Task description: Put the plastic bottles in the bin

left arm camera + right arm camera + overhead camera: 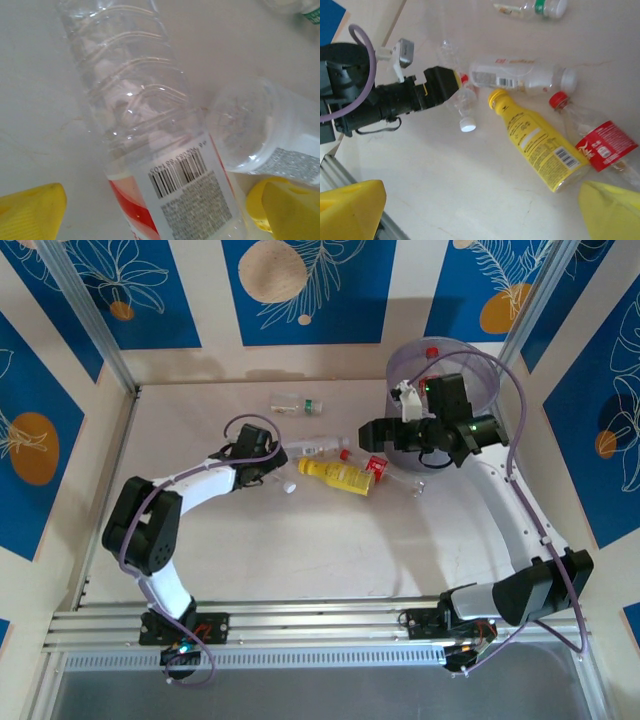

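White table (330, 550), left hand (160, 212) spread astride a clear red-labelled bottle (140, 125) — right hand (480, 210) spread wide, empty

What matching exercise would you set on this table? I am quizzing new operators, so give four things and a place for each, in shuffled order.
Things:
1 yellow bottle
2 green-capped bottle
3 bin
4 bottle's white cap

Places:
A far right, standing upright
B just beside the left claw
C alone, toward the back wall
D mid-table, next to a red-labelled bottle

Pairs: 1-D, 2-C, 3-A, 4-B
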